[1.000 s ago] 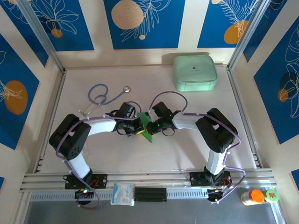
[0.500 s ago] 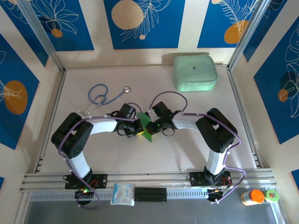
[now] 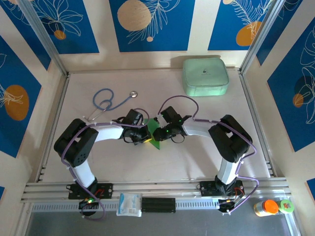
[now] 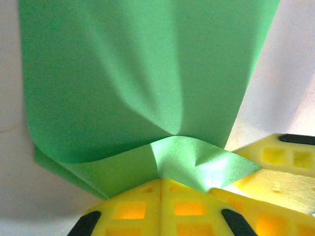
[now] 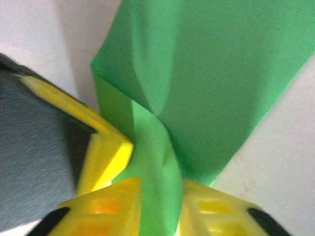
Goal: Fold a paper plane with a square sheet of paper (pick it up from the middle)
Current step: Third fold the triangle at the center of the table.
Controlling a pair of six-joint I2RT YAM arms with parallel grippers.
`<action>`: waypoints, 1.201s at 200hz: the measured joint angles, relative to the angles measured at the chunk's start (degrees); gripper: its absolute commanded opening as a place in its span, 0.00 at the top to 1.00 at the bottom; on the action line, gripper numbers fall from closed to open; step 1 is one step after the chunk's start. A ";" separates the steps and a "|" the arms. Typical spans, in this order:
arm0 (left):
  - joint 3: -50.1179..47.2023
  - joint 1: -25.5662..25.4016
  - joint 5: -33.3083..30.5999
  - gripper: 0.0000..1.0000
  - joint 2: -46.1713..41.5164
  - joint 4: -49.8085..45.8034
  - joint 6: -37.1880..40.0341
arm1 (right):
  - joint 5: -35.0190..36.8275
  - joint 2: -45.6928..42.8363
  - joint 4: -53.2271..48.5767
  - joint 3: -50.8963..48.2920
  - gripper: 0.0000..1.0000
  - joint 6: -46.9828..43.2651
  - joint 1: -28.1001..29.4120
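The paper (image 3: 155,142) was at the middle of the bench (image 3: 197,157), bunched and creased between the two arms, whose wrists met nose to nose over it. Whether its lower edge touched the bench could not be told. The left gripper (image 4: 160,183) was closed tight on a doubled edge of the paper, its yellow fingers (image 4: 133,209) meeting with the green pinched between them. From there the sheet spread away in a soft curl, one layer folded under along the left side. The right gripper (image 5: 157,201) held its yellow fingers (image 5: 211,214) narrowly apart, with a raised ridge of the paper running up between them. Whether they pressed on it could not be told. The two grippers were just beside each other on the same bunched part of the sheet. A blue stethoscope (image 3: 106,102) lay well apart to the far left, and a mint case (image 3: 205,76) sat near the far right corner. On the near rail (image 3: 162,189) lay a white packet (image 3: 129,204), and an orange-capped bottle (image 3: 266,207) lay at the near right.
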 measured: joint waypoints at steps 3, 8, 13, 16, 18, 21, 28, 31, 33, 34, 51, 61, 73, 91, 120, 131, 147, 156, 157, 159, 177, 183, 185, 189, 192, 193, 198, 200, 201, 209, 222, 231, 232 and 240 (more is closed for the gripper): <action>0.00 0.00 0.00 0.99 0.00 0.02 0.02 | -0.09 -0.46 -0.31 0.02 0.66 -0.04 -0.07; 0.00 0.00 0.00 0.99 0.00 0.02 0.04 | -0.04 -1.36 -0.83 0.09 0.65 0.98 -0.33; 0.00 -0.02 -0.02 0.99 0.00 0.02 0.04 | -0.04 -2.12 -1.27 0.22 0.65 1.38 -0.52; 0.00 -0.02 -0.04 0.99 0.00 0.02 0.07 | -0.07 -2.71 -1.60 0.37 0.65 1.99 -0.79; 0.00 -0.02 -0.07 0.99 0.00 0.02 0.07 | -0.07 -2.93 -1.73 0.46 0.65 2.03 -0.87; 0.00 -0.02 -0.11 1.00 0.00 0.02 0.04 | -0.11 -3.52 -2.05 0.61 0.65 2.86 -1.18; 0.00 -0.04 -0.17 1.00 0.00 0.02 0.04 | -0.15 -4.59 -2.51 0.87 0.65 3.98 -1.75; 0.00 -0.07 -0.17 1.00 0.00 0.02 0.04 | -0.20 -4.96 -2.64 0.96 0.65 4.26 -1.97; 0.00 -0.07 -0.17 1.00 0.00 0.02 0.04 | -0.28 -5.27 -2.78 0.98 0.65 4.61 -2.12; 0.00 -0.07 -0.20 1.00 0.00 0.02 0.04 | -0.31 -5.38 -2.82 0.98 0.65 4.79 -2.19; 0.00 -0.09 -0.22 1.00 0.00 0.07 0.04 | -1.09 -7.19 -3.69 1.05 0.68 7.56 -3.23; -0.04 -0.09 -0.22 1.00 0.00 0.15 0.02 | -2.08 -7.72 -3.96 0.96 0.73 8.81 -3.56; -0.24 -0.09 -0.22 1.00 0.00 0.48 -0.07 | -4.02 -7.93 -3.89 0.61 0.78 10.08 -3.56; -0.61 -0.09 -0.22 1.00 -0.11 1.11 -0.33 | -7.08 -7.50 -4.28 0.11 0.82 11.08 -2.95; -1.18 -0.09 -0.22 0.99 -0.22 2.34 -0.92 | -10.27 -5.38 -4.31 0.04 0.84 11.39 -1.77; -1.51 -0.09 -0.31 0.99 -0.44 2.80 -1.27 | -11.30 -4.15 -4.33 0.04 0.86 11.43 -1.40; -1.62 -0.13 -0.46 0.98 -0.55 2.99 -1.62 | -12.07 -2.43 -4.35 0.04 0.88 11.39 -0.92; -1.66 -0.15 -0.57 0.98 -0.61 2.99 -1.64 | -12.35 -1.55 -4.35 0.04 0.89 11.37 -0.72; -1.66 -0.15 -0.57 0.98 -0.63 3.02 -1.64 | -12.39 -1.40 -4.35 0.04 0.89 11.37 -0.68; -1.66 -0.15 -0.61 0.98 -0.66 2.99 -1.64 | -12.39 -1.27 -4.35 0.04 0.89 11.39 -0.66; -1.77 -0.15 -1.22 0.98 -1.07 2.89 -1.66 | -12.55 -0.09 -4.39 0.04 0.90 11.34 -0.28; -1.77 -0.15 -1.44 0.97 -1.20 2.84 -1.66 | -12.57 0.13 -4.42 0.04 0.90 11.32 -0.24; -1.79 -0.15 -1.51 0.97 -1.20 2.84 -1.66 | -12.57 0.22 -4.44 0.04 0.90 11.32 -0.20; -1.79 -0.15 -1.51 0.97 -1.27 2.86 -1.68 | -12.59 0.39 -4.48 0.04 0.90 11.19 -0.13; -1.77 -0.15 -1.53 0.97 -1.29 2.89 -1.68 | -12.59 0.48 -4.50 0.04 0.90 11.19 -0.07; -1.77 -0.15 -1.53 0.97 -1.29 2.89 -1.68 | -12.59 0.50 -4.50 0.04 0.90 11.17 -0.07; -1.77 -0.15 -1.53 0.97 -1.31 2.91 -1.73 | -12.59 0.72 -4.55 0.04 0.90 11.15 0.00; -1.79 -0.15 -1.53 0.97 -1.31 2.93 -1.81 | -12.59 0.79 -4.55 0.04 0.90 11.15 0.00; -1.77 -0.15 -1.53 0.97 -1.31 2.93 -1.88 | -12.59 0.83 -4.55 0.04 0.90 11.13 0.00; -1.79 -0.15 -1.53 0.97 -1.31 2.93 -1.92 | -12.59 1.18 -4.63 0.04 0.90 10.95 0.09; -1.88 -0.15 -1.53 0.97 -1.31 2.95 -2.05 | -12.57 1.62 -4.81 0.07 0.90 10.75 0.20; -1.90 -0.15 -1.53 0.97 -1.31 2.93 -2.05 | -12.57 1.90 -5.11 0.07 0.90 10.69 0.31; -1.90 -0.15 -1.53 0.97 -1.31 2.93 -2.05 | -12.57 1.92 -5.14 0.07 0.90 10.69 0.31; -1.90 -0.15 -1.53 0.97 -1.31 2.95 -2.05 | -12.55 1.99 -5.40 0.09 0.90 10.51 0.42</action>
